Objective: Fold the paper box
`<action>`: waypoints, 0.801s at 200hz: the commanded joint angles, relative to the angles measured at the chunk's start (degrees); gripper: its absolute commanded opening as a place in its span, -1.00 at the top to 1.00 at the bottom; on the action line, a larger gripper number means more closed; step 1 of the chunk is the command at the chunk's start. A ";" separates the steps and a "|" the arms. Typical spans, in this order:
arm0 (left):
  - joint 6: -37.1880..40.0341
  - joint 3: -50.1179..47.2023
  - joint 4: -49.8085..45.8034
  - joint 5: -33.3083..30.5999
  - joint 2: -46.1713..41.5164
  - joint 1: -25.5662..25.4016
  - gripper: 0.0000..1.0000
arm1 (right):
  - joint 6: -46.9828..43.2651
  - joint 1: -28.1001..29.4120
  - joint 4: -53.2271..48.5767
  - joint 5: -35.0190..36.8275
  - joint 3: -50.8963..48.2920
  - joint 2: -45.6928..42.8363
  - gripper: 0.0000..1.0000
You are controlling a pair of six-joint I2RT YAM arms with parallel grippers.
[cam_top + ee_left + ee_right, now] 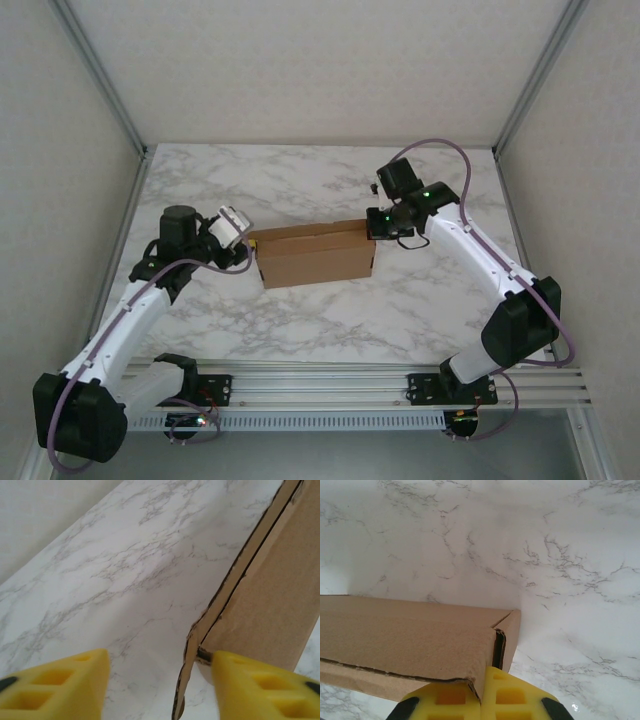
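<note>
Paper box [312,255] lies long axis left-right; left pincer [248,240] agape, right pincer [374,240] pinching its corner.

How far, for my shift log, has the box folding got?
Done: the plain brown cardboard box already stands as a shallow closed shape. In hand: the right hand pinches its lid corner; the left hand sits open at the other end. Left: both end seams show gaps, so pressing or tucking them probably remains.

— What lies under me?
— A white, grey-veined marble-pattern table [320,320].
— And around me?
— Pale walls [300,60], metal corner posts [100,75], and a slotted aluminium rail [320,380] along the table's near edge.
</note>
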 commanded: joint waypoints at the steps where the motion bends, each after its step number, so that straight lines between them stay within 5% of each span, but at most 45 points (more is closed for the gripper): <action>1: -1.46 0.06 2.19 2.26 0.06 0.14 0.20 | -0.51 0.62 0.25 0.75 -0.49 -1.50 0.95; 94: -5.36 -1.69 2.76 0.61 -1.43 -1.42 0.42 | -0.60 1.13 -0.43 1.60 0.47 -0.99 0.96; 116: -6.67 -1.61 2.99 0.00 -1.37 -1.63 0.56 | -0.61 1.28 -0.49 1.51 0.77 -0.93 0.97; 140: -8.76 -1.25 3.68 0.07 -1.32 -1.71 0.99 | -0.50 1.46 -0.48 1.59 0.71 -0.89 0.98; 160: -12.12 -0.66 4.47 0.60 -1.03 -2.01 1.00 | -0.33 1.51 -0.41 1.53 0.58 -0.87 0.99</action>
